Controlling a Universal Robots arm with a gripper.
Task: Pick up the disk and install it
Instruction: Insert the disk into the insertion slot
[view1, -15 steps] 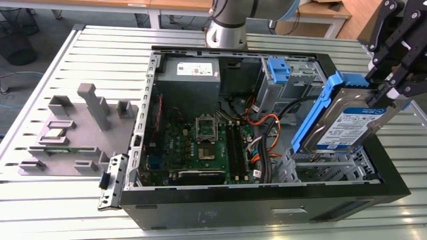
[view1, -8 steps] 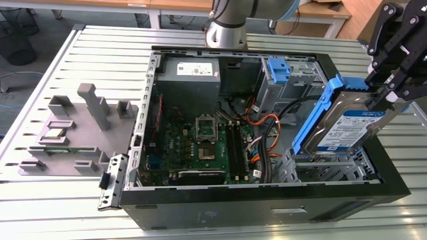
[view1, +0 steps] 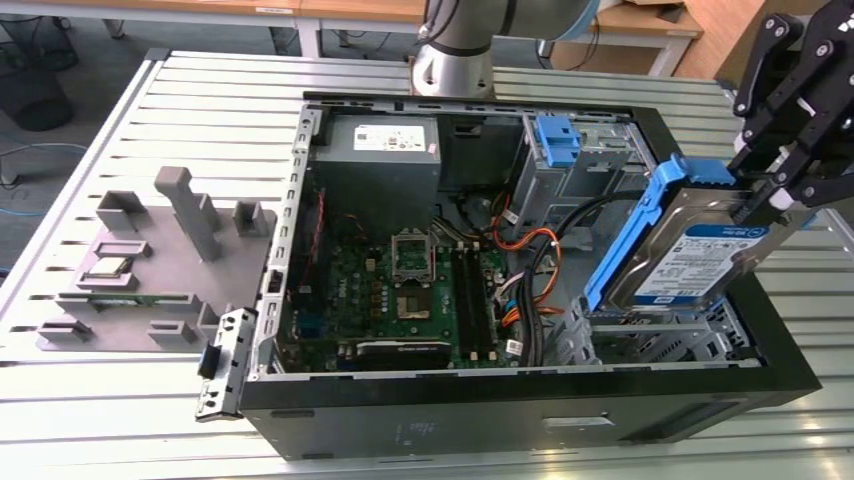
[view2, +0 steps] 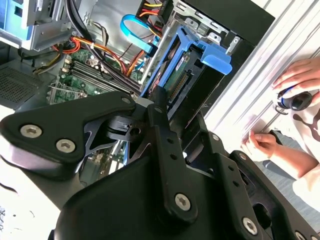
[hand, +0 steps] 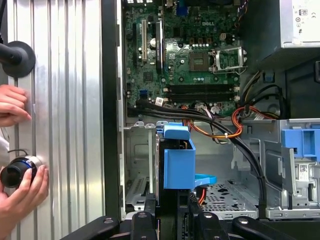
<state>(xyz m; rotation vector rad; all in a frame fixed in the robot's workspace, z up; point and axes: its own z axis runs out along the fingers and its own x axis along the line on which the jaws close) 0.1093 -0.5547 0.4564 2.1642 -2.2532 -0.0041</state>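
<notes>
- Gripper (view1: 778, 210) fingers clenched on the disk (view1: 683, 258); disk held on edge, tilted.
- Disk's lower edge at drive cage (view1: 661, 345) of open computer case (view1: 534, 395), exterior view's right.

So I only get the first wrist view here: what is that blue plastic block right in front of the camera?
Observer: That is the end of the blue plastic carrier framing a flat silver-metal hard drive, the disk; the exterior view shows its white-and-blue label.
Operator: Is it lying flat?
Observer: No. In the exterior view it hangs tilted in the gripper, lower end at the metal drive cage in the black computer case.
Operator: And its other face?
Observer: The second wrist view shows a green circuit board with a dark connector there.
</notes>
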